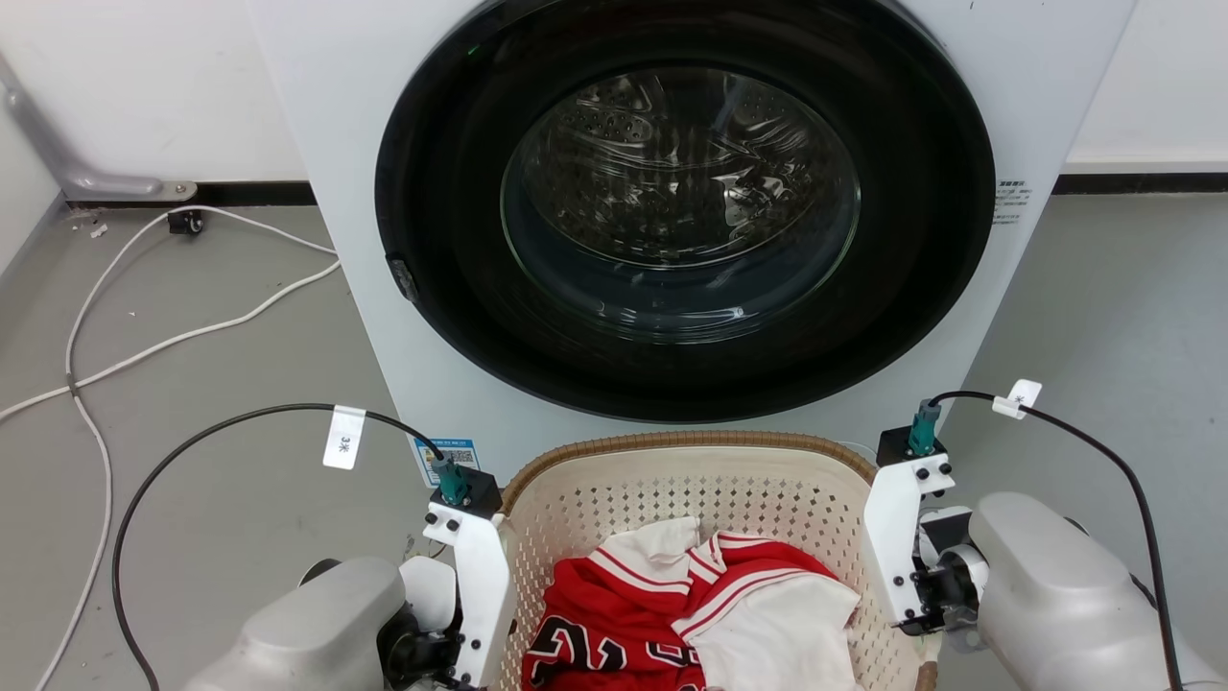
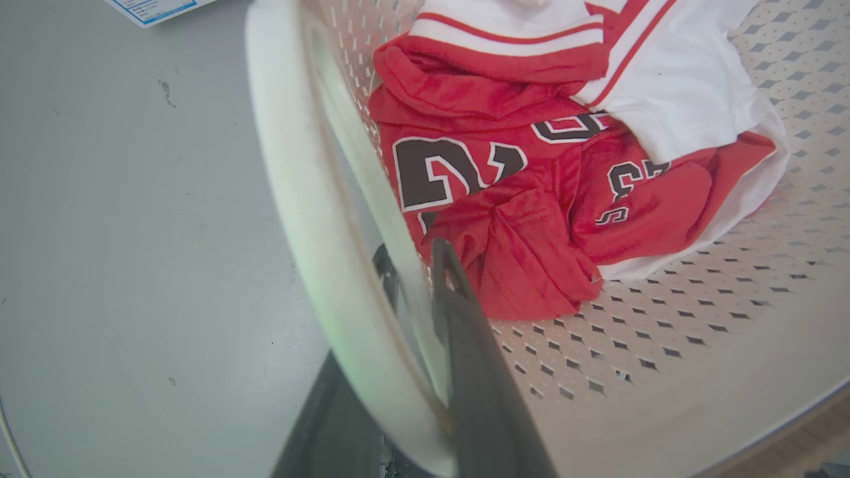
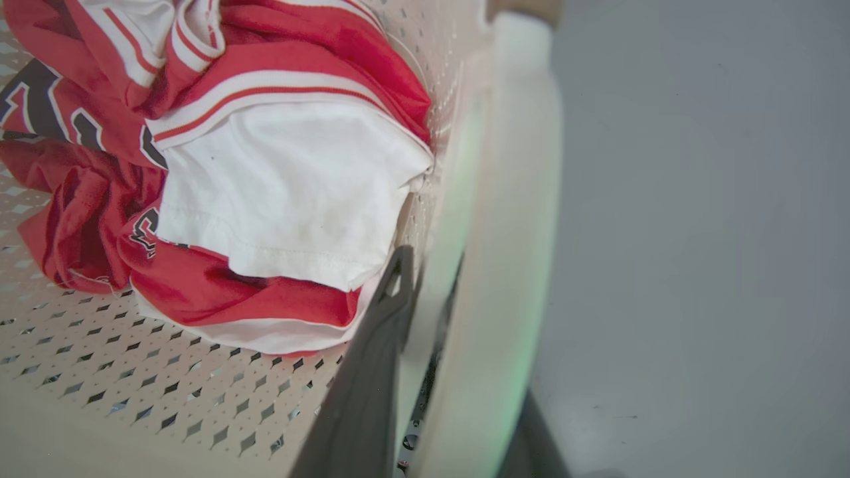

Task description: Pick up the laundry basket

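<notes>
- The left gripper is seen closed on the basket's white side handle. One dark finger is laid against the perforated inner wall, the other is tucked outside under the lip, and the handle is pinched between them.
- The same is mirrored on the right. The right gripper is clamped narrow across the opposite handle, its inner finger set just beside a white garment.
- Opposite handles are taken, it is judged, so that the load is shared and the basket kept level.
- The laundry basket is found between the two forearms, just in front of the washing machine, below its round glass door.
- A red numbered jersey is heaped at the bottom, well below the brown rim, so little is likely to be spilled.
- Whether the base is off the grey floor cannot be told. The hold is judged set, and an even raise by both arms is called for, since a lag on one side would tip the basket.
</notes>
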Robot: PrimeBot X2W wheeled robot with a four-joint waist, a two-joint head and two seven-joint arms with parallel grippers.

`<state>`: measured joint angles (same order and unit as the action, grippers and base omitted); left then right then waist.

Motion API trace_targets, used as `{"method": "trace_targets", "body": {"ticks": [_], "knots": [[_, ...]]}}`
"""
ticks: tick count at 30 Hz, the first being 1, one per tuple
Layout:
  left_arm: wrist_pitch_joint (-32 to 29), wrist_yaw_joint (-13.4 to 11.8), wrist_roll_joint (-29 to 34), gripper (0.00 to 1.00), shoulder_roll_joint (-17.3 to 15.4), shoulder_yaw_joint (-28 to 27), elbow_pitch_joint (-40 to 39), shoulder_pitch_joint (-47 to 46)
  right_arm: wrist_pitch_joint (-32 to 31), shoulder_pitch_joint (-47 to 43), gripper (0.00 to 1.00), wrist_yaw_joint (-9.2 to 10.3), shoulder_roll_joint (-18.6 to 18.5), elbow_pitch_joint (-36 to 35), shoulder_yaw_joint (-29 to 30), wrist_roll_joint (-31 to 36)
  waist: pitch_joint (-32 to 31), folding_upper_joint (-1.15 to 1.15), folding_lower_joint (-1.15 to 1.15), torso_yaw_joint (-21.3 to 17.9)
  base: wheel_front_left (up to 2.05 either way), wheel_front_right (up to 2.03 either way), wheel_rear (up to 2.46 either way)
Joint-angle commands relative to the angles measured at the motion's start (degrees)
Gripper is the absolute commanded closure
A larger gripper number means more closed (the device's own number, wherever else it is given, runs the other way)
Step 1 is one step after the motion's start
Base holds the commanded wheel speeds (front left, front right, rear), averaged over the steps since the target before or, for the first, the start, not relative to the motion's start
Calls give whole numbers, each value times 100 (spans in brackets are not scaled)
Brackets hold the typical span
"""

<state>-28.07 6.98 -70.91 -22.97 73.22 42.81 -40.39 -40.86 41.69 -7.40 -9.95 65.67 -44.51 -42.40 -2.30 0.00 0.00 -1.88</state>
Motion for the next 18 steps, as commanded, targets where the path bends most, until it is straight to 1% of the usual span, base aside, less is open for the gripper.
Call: {"method": "trace_targets", "body": {"ticks": [1,18], "knots": [[-11,82,43,100,-44,29,-16,78,49,30,100,-16,-97,24,-43,3,-3,0,0,2,0,0,0],[-68,83,51,100,-43,28,-36,-22,62,144,100,-16,-113,52,-237,-152,15,0,0,6,0,0,0]]}}
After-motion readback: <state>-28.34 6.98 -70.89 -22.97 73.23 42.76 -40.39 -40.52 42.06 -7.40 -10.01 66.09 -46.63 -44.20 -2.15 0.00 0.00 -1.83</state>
